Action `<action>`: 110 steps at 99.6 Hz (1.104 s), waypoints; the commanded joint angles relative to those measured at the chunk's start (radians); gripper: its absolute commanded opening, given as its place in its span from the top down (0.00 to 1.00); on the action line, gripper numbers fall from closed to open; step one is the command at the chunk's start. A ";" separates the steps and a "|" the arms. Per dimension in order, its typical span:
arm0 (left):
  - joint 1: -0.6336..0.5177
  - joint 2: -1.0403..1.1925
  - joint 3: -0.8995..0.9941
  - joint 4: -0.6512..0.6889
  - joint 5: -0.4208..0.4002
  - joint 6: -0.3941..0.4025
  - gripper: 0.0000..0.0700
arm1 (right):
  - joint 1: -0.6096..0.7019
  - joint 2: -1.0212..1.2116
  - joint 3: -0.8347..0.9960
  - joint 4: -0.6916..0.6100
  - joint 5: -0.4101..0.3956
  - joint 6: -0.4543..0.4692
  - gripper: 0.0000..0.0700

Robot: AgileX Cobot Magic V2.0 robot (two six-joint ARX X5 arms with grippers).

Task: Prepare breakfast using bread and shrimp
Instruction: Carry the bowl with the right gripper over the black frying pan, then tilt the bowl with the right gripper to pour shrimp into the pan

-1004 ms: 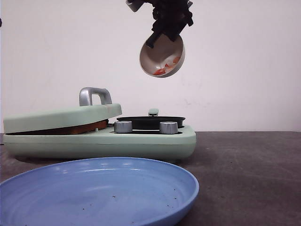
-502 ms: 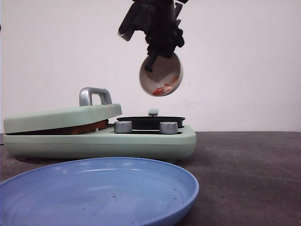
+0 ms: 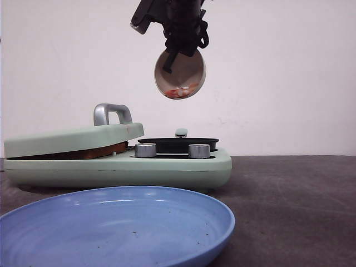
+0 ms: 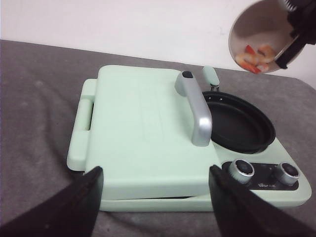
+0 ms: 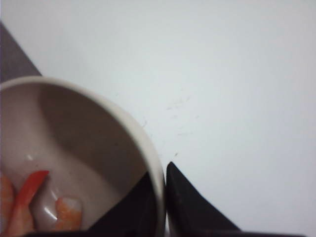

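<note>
Right wrist view: fingers [image 5: 185,207] pinch bowl [image 5: 98,163] rim, shrimp [image 5: 29,202] inside.

right end effector [image 3: 177,45]: top centre of front frame, raised, fingers clamped on a bowl rim, tilted | left end effector [image 4: 154,197]: fingers spread wide at lower frame edge, holding nothing

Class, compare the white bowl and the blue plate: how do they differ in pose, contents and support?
The white bowl is tipped steeply; the blue plate lies flat. The bowl holds shrimp; the plate holds only dark specks. The right claw holds the bowl above the black pan; the plate rests on the table. Both are round.
</note>
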 commanded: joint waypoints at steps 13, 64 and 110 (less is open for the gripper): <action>-0.002 -0.055 -0.085 0.067 -0.002 0.012 0.50 | -0.010 0.005 -0.092 0.133 -0.025 0.210 1.00; -0.002 -0.181 -0.159 0.077 -0.002 0.031 0.50 | -0.006 0.005 -0.559 1.001 -0.132 0.073 1.00; -0.002 -0.184 -0.159 0.072 -0.002 0.042 0.50 | -0.022 0.005 -0.565 1.083 -0.151 0.104 1.00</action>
